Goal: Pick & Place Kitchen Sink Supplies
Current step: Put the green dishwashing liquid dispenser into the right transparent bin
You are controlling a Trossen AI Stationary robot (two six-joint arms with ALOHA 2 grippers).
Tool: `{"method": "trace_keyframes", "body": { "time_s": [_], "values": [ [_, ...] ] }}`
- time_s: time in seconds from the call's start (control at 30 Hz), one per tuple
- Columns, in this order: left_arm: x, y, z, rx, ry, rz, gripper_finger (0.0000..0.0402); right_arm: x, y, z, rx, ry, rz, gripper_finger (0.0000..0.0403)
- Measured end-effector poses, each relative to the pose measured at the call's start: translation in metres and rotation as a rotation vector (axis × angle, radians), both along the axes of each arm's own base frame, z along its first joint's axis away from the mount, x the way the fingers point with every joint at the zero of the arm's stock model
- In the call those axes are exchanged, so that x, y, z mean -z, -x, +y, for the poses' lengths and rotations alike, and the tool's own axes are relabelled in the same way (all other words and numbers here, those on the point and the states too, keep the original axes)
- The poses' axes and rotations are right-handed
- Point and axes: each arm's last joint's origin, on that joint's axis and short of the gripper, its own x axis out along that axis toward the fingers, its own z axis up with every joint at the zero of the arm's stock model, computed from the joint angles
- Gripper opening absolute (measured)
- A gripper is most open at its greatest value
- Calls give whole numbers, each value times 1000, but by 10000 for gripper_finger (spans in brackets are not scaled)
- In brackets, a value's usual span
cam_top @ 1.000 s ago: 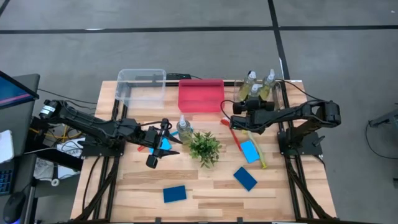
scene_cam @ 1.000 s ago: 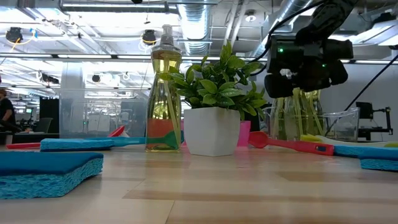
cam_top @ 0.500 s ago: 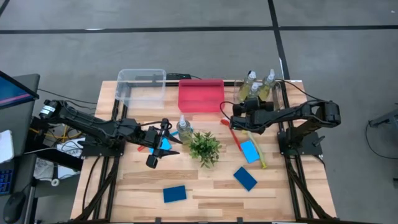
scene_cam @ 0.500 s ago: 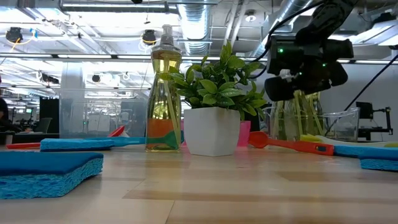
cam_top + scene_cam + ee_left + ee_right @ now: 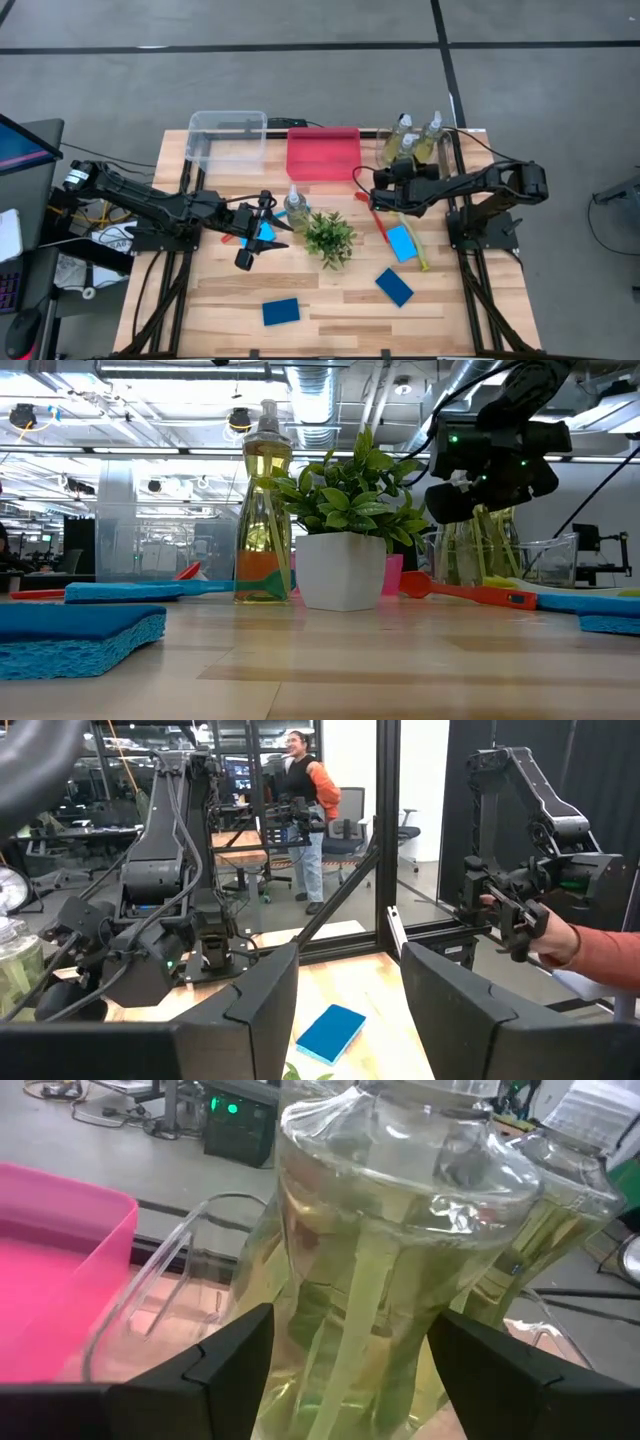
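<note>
Bottles at the back: three clear pump bottles [image 5: 412,143] of yellow-green liquid stand together at the upper right of the high view, just right of the pink bin [image 5: 323,153].
Right gripper: the right gripper [image 5: 345,1355] is at that cluster; in its wrist view the two dark fingers [image 5: 215,1355] stand wide apart on either side of the nearest bottle's waist, with a gap showing on each side, so they have not clenched on it. In the low view this arm hangs at the upper right, in front of the bottles.
Lone bottle: a fourth pump bottle [image 5: 296,205] stands mid-table, just left of the small green plant [image 5: 329,237]; in the low view it rises left of centre, beside the plant's white pot.
Left gripper: the left gripper [image 5: 268,226] is left of centre in the high view, near the lone bottle. Its fingers [image 5: 262,1005] are parted with nothing between them.
Sponges: one blue sponge [image 5: 281,311] lies at lower centre, one [image 5: 394,287] at lower right, one [image 5: 401,242] right of the plant; a bit of blue also shows under the left gripper.
Brushes: a red brush [image 5: 378,220] and a yellow brush [image 5: 414,247] lie right of the plant, beside the third sponge.
Clear bin: the clear bin [image 5: 228,138] sits at the upper left of the table [image 5: 330,310], left of the pink one.
Room: in the left wrist view a person [image 5: 305,815] stands in the background at upper centre.
</note>
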Motion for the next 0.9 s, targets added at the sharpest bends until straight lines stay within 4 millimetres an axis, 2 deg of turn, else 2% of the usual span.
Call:
{"method": "trace_keyframes", "body": {
  "time_s": [0.57, 0.9],
  "values": [
    [0, 0, 0, 0, 0, 0, 181, -16, 12, 13, -55, 1, -4, 256],
    [1, 0, 0, 0, -2, 6, 181, -17, 14, 23, -110, -1, 29, 256]
  ]
}}
